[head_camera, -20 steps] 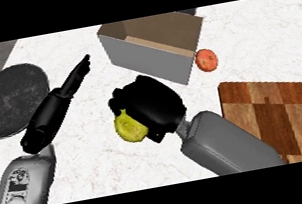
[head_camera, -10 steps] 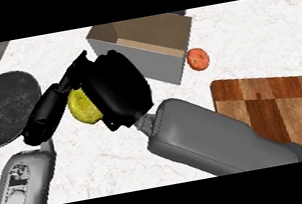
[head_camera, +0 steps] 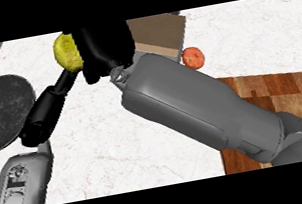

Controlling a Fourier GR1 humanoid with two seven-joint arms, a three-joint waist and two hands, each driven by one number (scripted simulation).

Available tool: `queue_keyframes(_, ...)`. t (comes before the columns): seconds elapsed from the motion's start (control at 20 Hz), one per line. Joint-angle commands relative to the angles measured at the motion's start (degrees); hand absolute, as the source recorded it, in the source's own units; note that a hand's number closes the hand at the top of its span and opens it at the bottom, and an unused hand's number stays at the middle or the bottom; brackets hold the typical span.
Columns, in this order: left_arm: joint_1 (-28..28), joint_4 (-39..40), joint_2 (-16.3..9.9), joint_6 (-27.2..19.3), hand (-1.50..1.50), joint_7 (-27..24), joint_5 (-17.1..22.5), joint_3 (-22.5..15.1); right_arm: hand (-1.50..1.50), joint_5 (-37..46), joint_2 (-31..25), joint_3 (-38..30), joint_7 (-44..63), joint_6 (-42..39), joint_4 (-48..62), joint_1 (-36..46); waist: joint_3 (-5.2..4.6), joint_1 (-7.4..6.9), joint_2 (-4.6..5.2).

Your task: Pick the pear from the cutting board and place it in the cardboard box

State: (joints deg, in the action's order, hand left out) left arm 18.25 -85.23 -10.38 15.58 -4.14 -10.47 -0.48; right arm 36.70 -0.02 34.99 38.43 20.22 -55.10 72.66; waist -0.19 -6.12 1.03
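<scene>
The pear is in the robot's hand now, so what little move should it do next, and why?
Probably shift the right hand a little to the right, over the cardboard box. The pear it holds sits left of the box's opening, above the counter, so releasing here would likely miss.

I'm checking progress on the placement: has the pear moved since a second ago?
Yes. Held in the right hand, the pear has gone from below the cardboard box up to its left side, farther from the cutting board.

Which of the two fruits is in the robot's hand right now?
The yellow pear, held in the right hand; the orange fruit sits untouched on the counter.
</scene>
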Motion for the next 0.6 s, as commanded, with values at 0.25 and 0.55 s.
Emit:
queue_keyframes(0.25, -0.28, -0.57, -1.43, -0.12, 0.0, -0.97, -0.1, 1.52, 1.5, -6.18, 0.02, -4.43, -9.66, -8.08, 23.22, 8.91, 0.02, 1.29, 0.49)
queue_keyframes(0.55, -2.28, -0.46, -1.74, 0.53, 0.0, -2.26, 0.26, 1.8, 1.5, -10.14, 0.02, -5.39, -16.11, -17.3, 31.8, 8.72, 0.04, 1.39, 0.41)
